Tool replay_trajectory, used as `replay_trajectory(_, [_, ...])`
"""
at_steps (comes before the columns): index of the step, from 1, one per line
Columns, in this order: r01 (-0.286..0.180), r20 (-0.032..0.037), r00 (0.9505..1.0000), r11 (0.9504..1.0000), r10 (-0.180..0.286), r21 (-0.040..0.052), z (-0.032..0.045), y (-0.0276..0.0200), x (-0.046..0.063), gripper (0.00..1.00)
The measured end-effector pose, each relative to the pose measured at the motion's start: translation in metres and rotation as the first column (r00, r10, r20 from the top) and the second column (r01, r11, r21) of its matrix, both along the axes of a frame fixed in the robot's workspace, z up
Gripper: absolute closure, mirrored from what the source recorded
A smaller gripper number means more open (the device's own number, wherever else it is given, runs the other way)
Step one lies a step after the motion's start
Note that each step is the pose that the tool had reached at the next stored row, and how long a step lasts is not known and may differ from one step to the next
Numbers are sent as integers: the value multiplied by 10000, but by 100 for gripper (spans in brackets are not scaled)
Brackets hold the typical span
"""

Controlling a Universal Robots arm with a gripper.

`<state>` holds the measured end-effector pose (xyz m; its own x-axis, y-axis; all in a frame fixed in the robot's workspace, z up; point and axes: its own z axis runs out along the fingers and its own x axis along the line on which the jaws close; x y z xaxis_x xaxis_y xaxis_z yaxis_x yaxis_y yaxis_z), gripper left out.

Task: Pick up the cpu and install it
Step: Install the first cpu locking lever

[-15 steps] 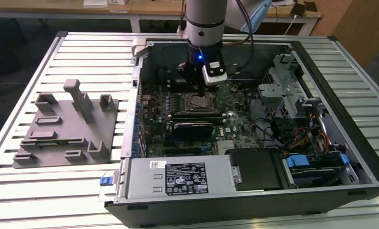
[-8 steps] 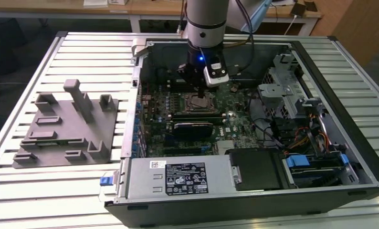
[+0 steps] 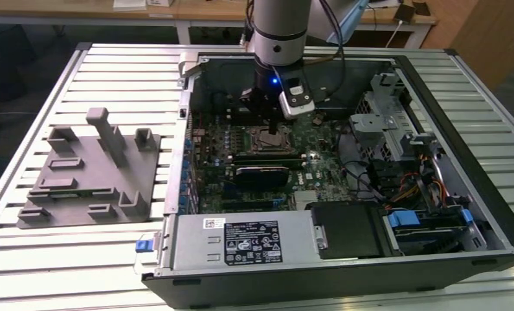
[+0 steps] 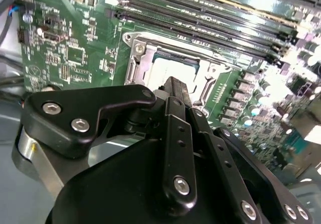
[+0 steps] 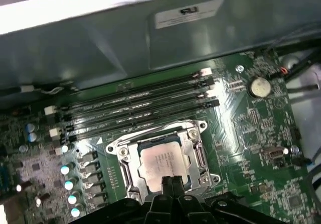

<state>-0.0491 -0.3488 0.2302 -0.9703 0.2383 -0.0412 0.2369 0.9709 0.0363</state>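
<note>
Hovering over the socket, cpu already seated inside it.
Your gripper sits directly above the chip's near edge, its fingertips drawn together and holding nothing; the chip lies flat and square in the frame, memory slots just beyond.

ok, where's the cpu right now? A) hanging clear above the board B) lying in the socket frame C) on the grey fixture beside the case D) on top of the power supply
B: in the first wrist view the cpu lies inside the socket frame, with the tool just over its edge.
</note>
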Motion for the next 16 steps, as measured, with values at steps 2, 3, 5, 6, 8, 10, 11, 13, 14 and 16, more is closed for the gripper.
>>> replay_trajectory(2, [-285,0,9996,9996,285,0,0,0,0,89])
replay_trajectory(3, [-392,0,9992,9992,392,0,0,0,0,89])
replay_trajectory(5, [-480,0,9988,9988,480,0,1,0,0,89])
replay_trajectory(6, [-482,-2,9988,9988,482,-2,8,-1,0,89])
replay_trajectory(8, [-483,0,9988,9988,483,0,40,0,0,89])
replay_trajectory(10, [-483,-1,9988,9988,483,-1,82,0,0,89])
replay_trajectory(11, [-483,-1,9988,9988,483,-1,94,0,0,89])
replay_trajectory(13, [-483,0,9988,9988,483,2,95,0,0,89])
replay_trajectory(14, [-484,1,9988,9988,484,3,96,0,0,89])
replay_trajectory(16, [-483,-1,9988,9988,483,-1,98,0,0,89])
